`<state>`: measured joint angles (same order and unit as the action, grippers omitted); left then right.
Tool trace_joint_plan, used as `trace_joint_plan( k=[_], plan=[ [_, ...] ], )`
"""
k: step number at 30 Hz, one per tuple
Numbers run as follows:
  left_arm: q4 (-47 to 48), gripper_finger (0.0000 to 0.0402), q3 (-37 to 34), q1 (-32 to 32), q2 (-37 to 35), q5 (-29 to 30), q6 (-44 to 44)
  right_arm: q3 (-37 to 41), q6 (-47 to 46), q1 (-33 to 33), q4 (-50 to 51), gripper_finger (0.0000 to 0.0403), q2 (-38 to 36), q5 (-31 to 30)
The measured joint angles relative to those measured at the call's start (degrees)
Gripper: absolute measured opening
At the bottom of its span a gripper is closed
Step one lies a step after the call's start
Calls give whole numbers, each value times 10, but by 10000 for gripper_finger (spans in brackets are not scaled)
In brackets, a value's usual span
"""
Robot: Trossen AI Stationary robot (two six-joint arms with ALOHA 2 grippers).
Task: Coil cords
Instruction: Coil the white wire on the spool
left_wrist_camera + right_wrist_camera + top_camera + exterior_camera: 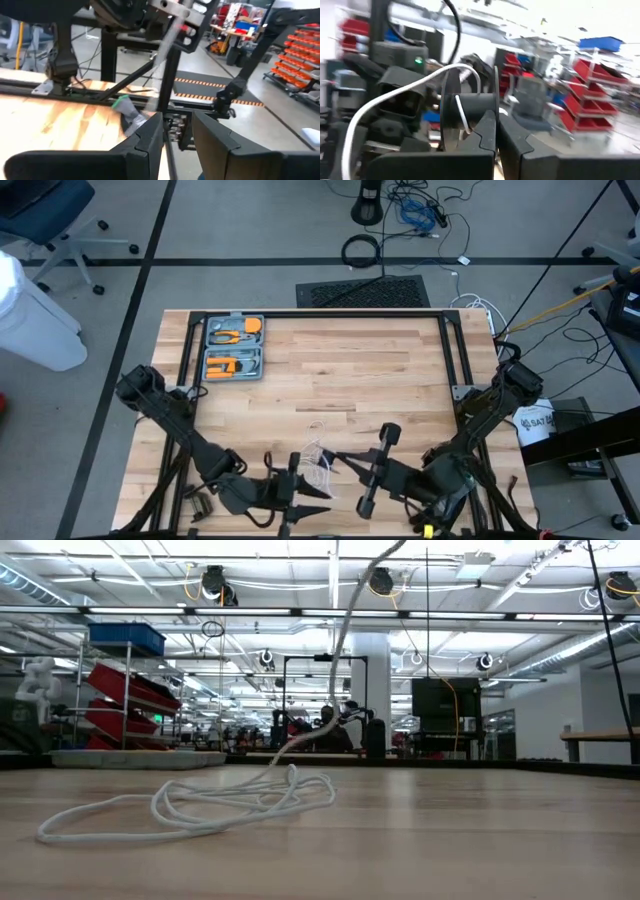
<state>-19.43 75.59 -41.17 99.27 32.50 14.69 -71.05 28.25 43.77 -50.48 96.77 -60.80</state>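
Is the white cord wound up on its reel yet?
Mostly not: the white cord lies in loose loops on the table; one strand rises away.

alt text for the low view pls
A thin white cord lies in loose loops on the wooden table, one strand rising up and out of the picture's top. Behind is a bright workshop with red bins on shelves; no gripper shows.
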Motion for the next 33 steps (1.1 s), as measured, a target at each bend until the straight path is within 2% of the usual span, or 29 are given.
trace_joint_plan(
  k=[4, 9, 12, 15, 17, 19, 21, 24, 28, 33],
  plan=[
    [-16, 111, 0, -19, 0, 0, -29, 0, 8, 0, 7, 0, 0, 12],
    [-111, 111, 0, -61, 1, 19, -135, 0, -48, 0, 74, 0, 0, 13],
    [-151, 111, 0, -90, 1, 101, -235, 0, -77, 0, 107, 0, 0, 13],
    [-178, 111, 0, -112, 1, 202, -395, 0, -81, 0, 108, 0, 0, 12],
    [-178, 111, 0, -118, 1, 249, -489, 0, -81, 0, 108, 0, 0, 12],
    [-190, 111, 0, -119, 1, 291, -523, 0, -81, 0, 108, 0, 0, 7],
    [-206, 111, 0, -114, 0, 308, -509, 0, -81, -2, 109, 0, 0, -11],
    [-204, 111, 0, -101, 0, 293, -444, 0, -81, -11, 125, 0, 0, -40],
    [-203, 111, 0, -77, 0, 246, -366, 0, -88, -23, 136, 0, 7, -40],
    [-200, 111, 0, -55, 0, 241, -224, 0, -87, -34, 135, 0, 15, -39]
  ],
)
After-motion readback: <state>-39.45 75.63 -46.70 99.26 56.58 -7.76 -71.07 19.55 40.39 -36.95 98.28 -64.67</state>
